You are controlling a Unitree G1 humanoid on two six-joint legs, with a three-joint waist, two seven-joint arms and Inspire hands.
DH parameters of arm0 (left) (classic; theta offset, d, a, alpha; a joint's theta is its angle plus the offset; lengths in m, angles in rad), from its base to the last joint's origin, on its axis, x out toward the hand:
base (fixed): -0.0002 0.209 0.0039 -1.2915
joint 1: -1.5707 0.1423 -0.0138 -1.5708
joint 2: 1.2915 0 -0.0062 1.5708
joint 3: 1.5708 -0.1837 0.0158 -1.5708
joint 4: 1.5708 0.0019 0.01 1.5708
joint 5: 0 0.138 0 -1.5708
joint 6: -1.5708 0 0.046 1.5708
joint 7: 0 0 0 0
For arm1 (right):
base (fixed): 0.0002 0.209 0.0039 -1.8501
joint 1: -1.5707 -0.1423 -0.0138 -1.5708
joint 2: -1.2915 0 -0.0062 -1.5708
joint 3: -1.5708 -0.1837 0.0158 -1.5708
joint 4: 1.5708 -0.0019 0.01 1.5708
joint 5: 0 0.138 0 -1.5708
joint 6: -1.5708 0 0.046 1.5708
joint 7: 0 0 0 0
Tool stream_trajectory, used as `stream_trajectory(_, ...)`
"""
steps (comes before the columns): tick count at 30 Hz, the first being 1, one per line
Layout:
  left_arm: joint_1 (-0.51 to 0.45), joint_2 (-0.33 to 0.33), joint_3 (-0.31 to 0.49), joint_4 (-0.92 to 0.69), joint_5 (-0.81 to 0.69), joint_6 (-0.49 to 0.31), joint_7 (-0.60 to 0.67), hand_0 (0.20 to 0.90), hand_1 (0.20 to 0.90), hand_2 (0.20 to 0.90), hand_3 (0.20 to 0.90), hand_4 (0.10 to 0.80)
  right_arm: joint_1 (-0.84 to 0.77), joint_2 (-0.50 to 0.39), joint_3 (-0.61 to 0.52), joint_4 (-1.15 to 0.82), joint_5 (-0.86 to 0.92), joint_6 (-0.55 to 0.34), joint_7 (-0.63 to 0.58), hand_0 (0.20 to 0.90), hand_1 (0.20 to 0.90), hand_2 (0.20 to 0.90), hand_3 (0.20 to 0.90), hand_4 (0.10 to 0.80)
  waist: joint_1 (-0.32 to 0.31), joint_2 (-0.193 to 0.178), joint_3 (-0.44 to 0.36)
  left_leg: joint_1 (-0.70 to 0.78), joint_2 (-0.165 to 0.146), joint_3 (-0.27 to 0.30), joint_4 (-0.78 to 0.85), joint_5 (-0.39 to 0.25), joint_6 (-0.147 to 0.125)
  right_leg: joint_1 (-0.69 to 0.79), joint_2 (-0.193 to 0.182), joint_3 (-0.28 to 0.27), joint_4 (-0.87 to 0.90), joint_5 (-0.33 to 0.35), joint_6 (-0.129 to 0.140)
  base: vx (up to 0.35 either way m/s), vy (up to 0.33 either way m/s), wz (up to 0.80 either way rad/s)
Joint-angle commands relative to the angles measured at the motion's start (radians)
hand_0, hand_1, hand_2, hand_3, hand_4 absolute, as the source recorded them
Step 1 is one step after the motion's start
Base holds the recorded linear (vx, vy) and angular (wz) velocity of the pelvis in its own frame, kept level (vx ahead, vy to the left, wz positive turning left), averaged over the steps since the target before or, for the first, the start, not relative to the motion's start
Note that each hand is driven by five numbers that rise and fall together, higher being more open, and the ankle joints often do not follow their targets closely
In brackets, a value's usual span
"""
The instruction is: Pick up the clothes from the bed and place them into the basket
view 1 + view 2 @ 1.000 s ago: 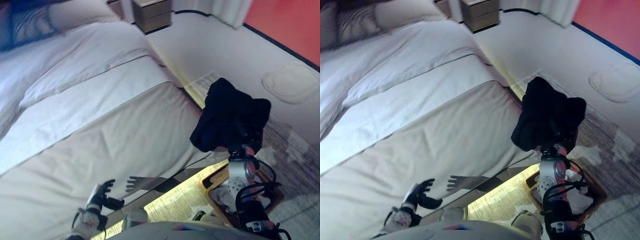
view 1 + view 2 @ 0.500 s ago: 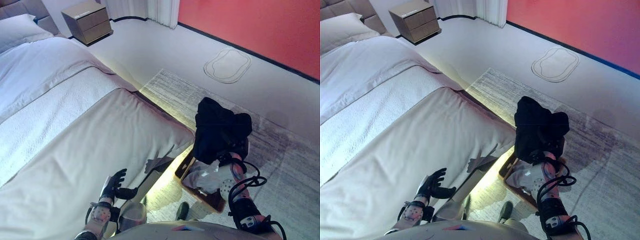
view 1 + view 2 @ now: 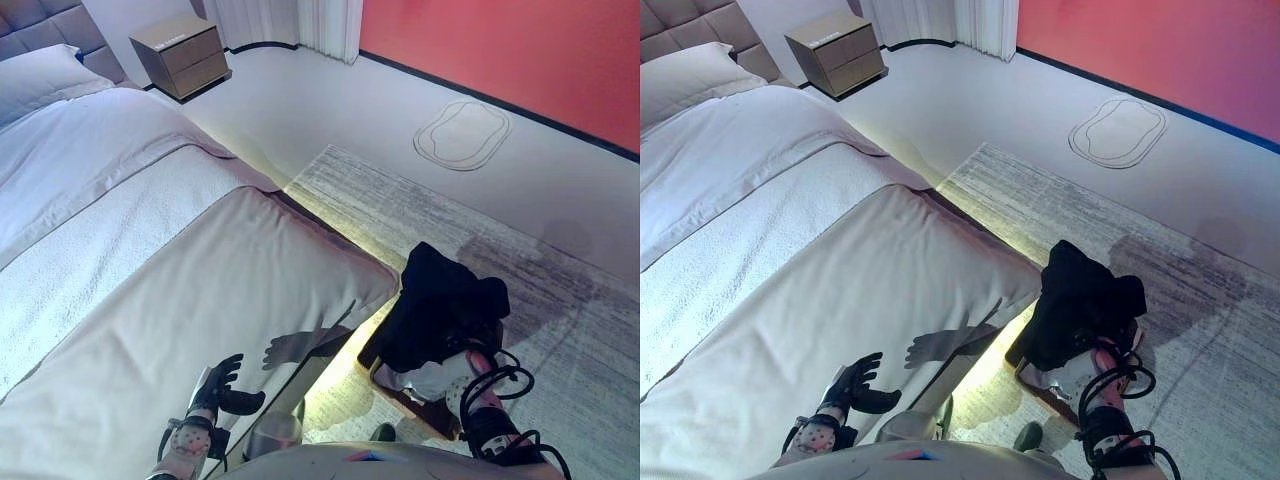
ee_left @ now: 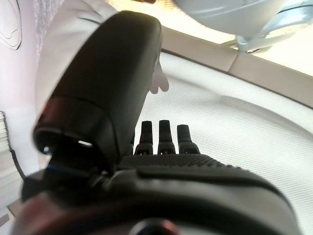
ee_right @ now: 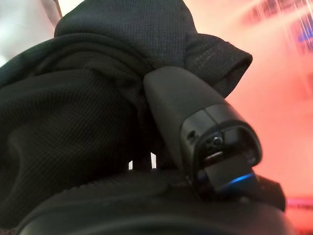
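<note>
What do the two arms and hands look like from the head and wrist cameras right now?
Both arms are silver-grey, ending in dark hands. The left hand is black with a pale, speckled wrist section behind it. The right hand has a smooth dark thumb housing with a small blue light at its base; black cables loop around that forearm, with red fittings near the wrist.

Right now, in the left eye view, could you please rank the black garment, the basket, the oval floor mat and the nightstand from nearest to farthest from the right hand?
1. black garment, gripped by the right hand
2. basket, directly below
3. oval floor mat, beyond the rug
4. nightstand, far corner by the bed's head
</note>
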Motion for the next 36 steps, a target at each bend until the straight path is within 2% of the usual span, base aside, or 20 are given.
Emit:
stream_trajectory(1,-0.025,0.033,-0.03,0.05,0.036,-0.055,0.008,0.9,0.9,0.9,0.9,0.8,-0.061,-0.076,-0.034,-0.049,0.003,-0.091,0.025,0.3,0.3,0.3,0.2,0.1,0.029,-0.018,-0.086,-0.131,-0.01,-0.039,0.009,0.021,-0.049,0.101,-0.033,-0.009,0.034,-0.085,0.054,0.011,-0.035,0.04)
stream_trajectory(3,-0.023,0.032,-0.031,0.048,0.043,-0.051,0.009,0.9,0.9,0.9,0.9,0.8,-0.064,-0.079,-0.044,-0.029,0.011,-0.083,0.041,0.3,0.3,0.3,0.2,0.1,0.034,-0.015,-0.085,-0.135,-0.011,-0.045,0.011,0.023,-0.05,0.099,-0.032,-0.013,0.035,-0.086,0.052,0.012,-0.027,0.04)
stream_trajectory(4,-0.023,0.033,-0.034,0.049,0.055,-0.038,0.016,0.9,0.9,0.9,0.9,0.8,-0.067,-0.082,-0.049,-0.017,0.015,-0.084,0.044,0.578,0.578,0.578,0.524,0.424,0.036,-0.013,-0.084,-0.136,-0.011,-0.048,0.012,0.024,-0.051,0.098,-0.032,-0.016,0.037,-0.087,0.051,0.016,-0.023,0.06)
stream_trajectory(6,-0.022,0.036,-0.039,0.057,0.057,-0.023,0.022,0.9,0.9,0.9,0.9,0.8,-0.07,-0.083,-0.047,-0.008,0.022,-0.082,0.035,0.9,0.9,0.9,0.9,0.8,0.038,-0.01,-0.081,-0.137,-0.011,-0.054,0.013,0.026,-0.052,0.097,-0.032,-0.019,0.042,-0.088,0.05,0.018,-0.025,0.05)
stream_trajectory(12,-0.028,0.033,-0.036,0.084,0.04,0.013,-0.004,0.9,0.9,0.9,0.9,0.8,-0.07,-0.077,-0.065,0.019,0.046,-0.082,0.037,0.9,0.9,0.9,0.9,0.8,0.038,-0.006,-0.08,-0.137,-0.013,-0.063,0.018,0.025,-0.051,0.098,-0.031,-0.023,0.047,-0.092,0.046,0.016,-0.031,0.06)
stream_trajectory(26,-0.026,0.027,-0.035,0.085,0.025,-0.014,-0.015,0.9,0.9,0.9,0.9,0.8,-0.045,-0.052,-0.069,0.062,0.043,-0.085,0.072,0.9,0.9,0.9,0.9,0.8,0.021,-0.002,-0.081,-0.13,-0.008,-0.054,0.018,0.025,-0.057,0.095,-0.028,-0.019,0.051,-0.096,0.045,0.006,-0.004,0.01)
stream_trajectory(31,-0.037,0.016,-0.033,0.084,0.002,-0.032,-0.023,0.9,0.9,0.9,0.9,0.8,-0.015,-0.037,-0.045,0.161,-0.036,-0.05,0.083,0.9,0.9,0.9,0.9,0.8,0.008,-0.006,-0.081,-0.126,-0.006,-0.044,0.015,0.024,-0.055,0.087,-0.026,-0.01,0.051,-0.095,0.045,-0.025,-0.002,0.0)
stream_trajectory(36,-0.054,0.002,-0.029,0.093,-0.038,-0.042,-0.036,0.9,0.9,0.9,0.9,0.8,0.017,-0.043,0.001,0.318,-0.185,0.046,0.091,0.9,0.9,0.9,0.9,0.8,-0.006,-0.009,-0.077,-0.125,-0.003,-0.035,0.014,0.023,-0.05,0.079,-0.022,0.0,0.052,-0.094,0.045,-0.06,0.0,-0.05)
